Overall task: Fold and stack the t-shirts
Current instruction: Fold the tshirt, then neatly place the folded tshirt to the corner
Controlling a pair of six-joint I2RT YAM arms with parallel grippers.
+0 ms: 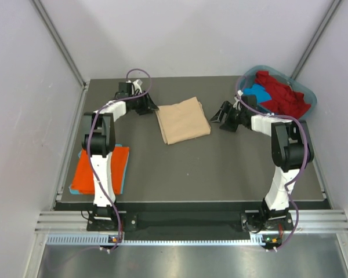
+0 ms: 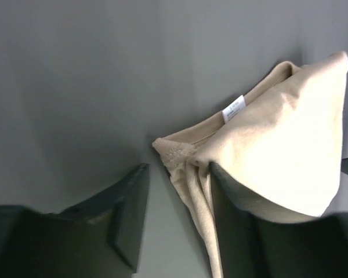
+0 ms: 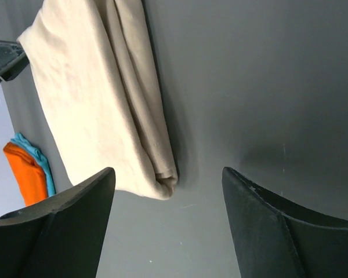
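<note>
A folded beige-tan t-shirt [image 1: 182,120] lies at the middle of the table. My left gripper [image 1: 146,106] is open at its far left corner. In the left wrist view, a bunched edge of the shirt [image 2: 191,185] lies between the jaws against the right finger [image 2: 232,226], with the white neck label [image 2: 234,108] beyond. My right gripper [image 1: 218,115] is open at the shirt's right edge. In the right wrist view, the shirt's folded corner [image 3: 162,176] lies between the wide-open fingers. An orange shirt [image 1: 98,168] lies folded on a blue one [image 1: 123,174] at the front left.
A teal-blue tub [image 1: 306,92] at the back right holds red shirts [image 1: 284,95] and a blue one [image 1: 257,92]. The orange shirt [image 3: 24,174] and the blue one under it show at the left of the right wrist view. Grey walls stand on both sides.
</note>
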